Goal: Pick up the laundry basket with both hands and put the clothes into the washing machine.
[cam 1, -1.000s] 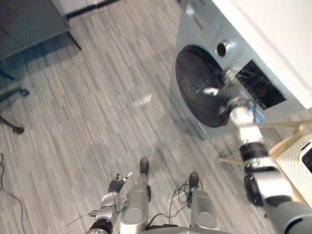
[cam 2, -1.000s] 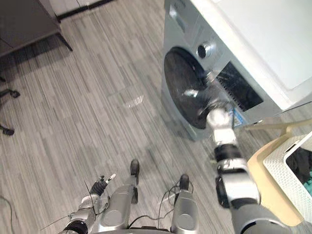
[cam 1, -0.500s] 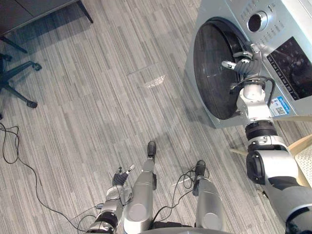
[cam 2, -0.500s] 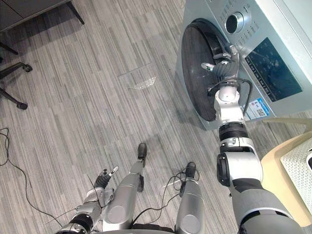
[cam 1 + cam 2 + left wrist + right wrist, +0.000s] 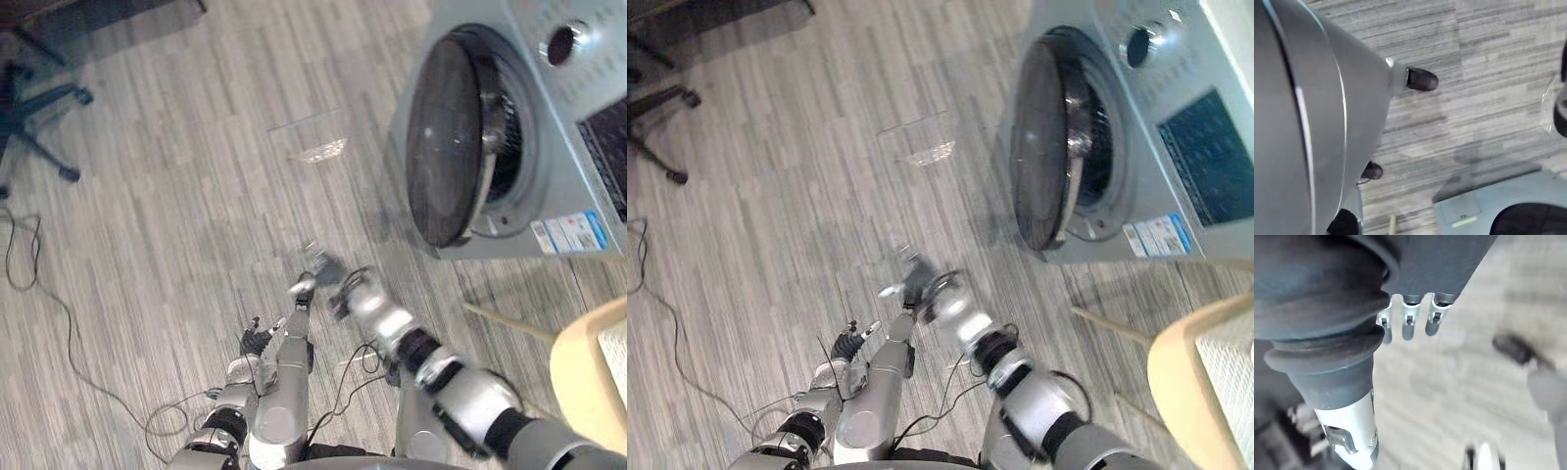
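Grey plank floor (image 5: 176, 225), wide and free on the left side; nearest, the left hand (image 5: 855, 338) hangs low, fingers relaxed, holding nothing; just beyond it the right hand (image 5: 916, 284), blurred, hovers over the floor, fingers loosely straight, empty; the white laundry basket (image 5: 1234, 392) sits at the right edge; farther, the washing machine (image 5: 1176, 88), its door (image 5: 1038, 147) ajar; an office chair (image 5: 39, 108) far left.

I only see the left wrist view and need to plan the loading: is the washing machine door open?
Observer: Yes, the door stands partly open off the washing machine.
Operator: Where's what I have to lift?
Observer: The white laundry basket sits on a beige stand at the robot's right.
Operator: Is anything gripped yet?
Observer: No, the right hand is low over the floor, open and empty.
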